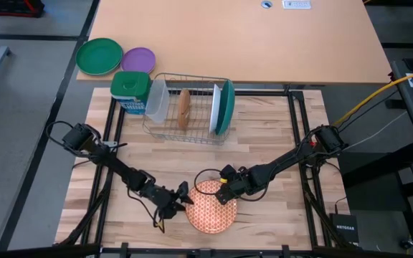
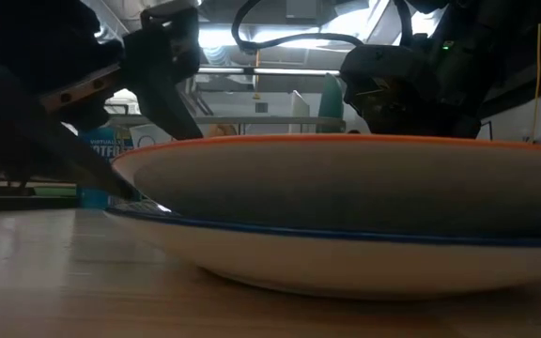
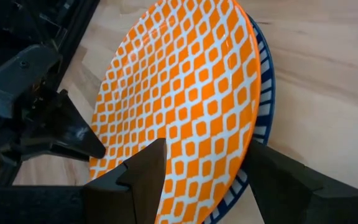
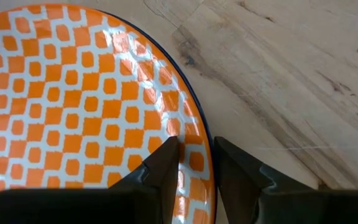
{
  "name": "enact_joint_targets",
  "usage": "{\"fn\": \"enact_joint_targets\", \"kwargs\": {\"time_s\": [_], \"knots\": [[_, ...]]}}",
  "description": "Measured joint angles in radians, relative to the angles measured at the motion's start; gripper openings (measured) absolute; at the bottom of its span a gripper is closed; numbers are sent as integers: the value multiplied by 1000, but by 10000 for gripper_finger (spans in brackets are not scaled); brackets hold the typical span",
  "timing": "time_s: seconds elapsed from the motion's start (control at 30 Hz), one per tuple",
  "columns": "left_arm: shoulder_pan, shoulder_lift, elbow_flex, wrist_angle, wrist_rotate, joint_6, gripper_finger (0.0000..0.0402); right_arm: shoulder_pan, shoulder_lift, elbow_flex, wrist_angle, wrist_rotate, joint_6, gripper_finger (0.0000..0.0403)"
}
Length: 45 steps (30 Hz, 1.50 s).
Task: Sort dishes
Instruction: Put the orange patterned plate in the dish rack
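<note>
The orange patterned plate [image 1: 212, 208] lies face up near the table's front edge, on top of a blue-rimmed plate [image 3: 265, 93]. My right gripper [image 4: 194, 149] is shut on its far right rim. My left gripper [image 3: 205, 149] is open at the plate's left rim, one finger [image 2: 172, 99] above the rim and the other [image 2: 101, 164] reaching under it. Brown [image 1: 184, 107], white [image 1: 216, 107] and teal [image 1: 226, 106] plates stand on edge in the wire rack [image 1: 165, 127]. My right gripper pinches the orange plate's rim [image 4: 205, 134] at its far right side, one finger [image 4: 166, 163] on the patterned upper face and the other outside the rim. The fingers slant steeply down from the far right. My left gripper straddles the left rim [image 3: 166, 214]; I cannot tell whether it touches.
At the rack's left end stand a teal-lidded tub [image 1: 130, 92] and a clear container [image 1: 158, 99]. A green plate [image 1: 99, 56] and a smaller purple plate [image 1: 138, 59] lie on the far table. Bare wood lies left and right of the orange plate.
</note>
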Motion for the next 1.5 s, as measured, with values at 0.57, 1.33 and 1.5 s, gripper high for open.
{"fn": "enact_joint_targets", "kwargs": {"time_s": [0.57, 1.33, 1.5], "knots": [[19, 57, 2, 46, 6, 29, 201, -1, 0, 0, 17, 5, -1, 104], [10, 61, -1, 43, 88, 61, 9, 0, 9, 96, -55, 31, -88, 104], [-7, 62, -1, 100, 68, 29, 6, 0, 9, 164, -155, 58, -105, 103]]}}
